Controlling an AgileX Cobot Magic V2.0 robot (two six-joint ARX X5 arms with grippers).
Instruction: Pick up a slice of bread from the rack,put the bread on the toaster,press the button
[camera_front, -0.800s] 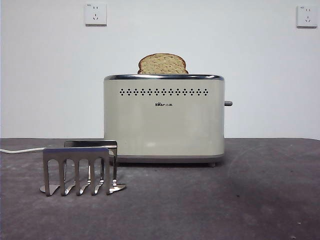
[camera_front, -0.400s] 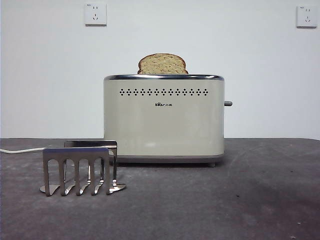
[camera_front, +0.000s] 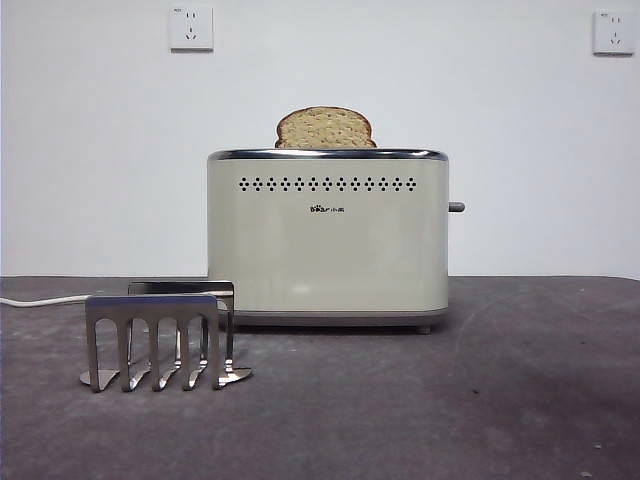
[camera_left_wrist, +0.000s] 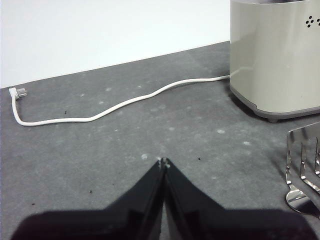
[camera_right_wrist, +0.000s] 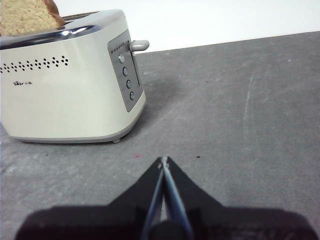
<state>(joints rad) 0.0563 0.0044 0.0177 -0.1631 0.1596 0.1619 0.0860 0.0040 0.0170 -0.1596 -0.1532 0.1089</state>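
Note:
The slice of bread (camera_front: 324, 127) stands upright in the slot of the cream toaster (camera_front: 328, 238), its domed top poking above the chrome rim; the right wrist view shows its corner (camera_right_wrist: 27, 17) too. The button (camera_front: 456, 207) juts from the toaster's right narrow side, seen as a grey lever (camera_right_wrist: 139, 45) at the top of its track. The steel rack (camera_front: 160, 338) stands empty in front of the toaster's left end. My left gripper (camera_left_wrist: 163, 162) is shut, low over bare table near the rack (camera_left_wrist: 305, 165). My right gripper (camera_right_wrist: 163, 161) is shut, well short of the button side.
A white power cord (camera_left_wrist: 115, 106) snakes from the toaster's back across the grey table to a loose plug (camera_left_wrist: 17, 92). Small round knobs (camera_right_wrist: 127, 77) sit on the toaster's control panel. Two wall sockets (camera_front: 191, 28) hang on the white wall behind.

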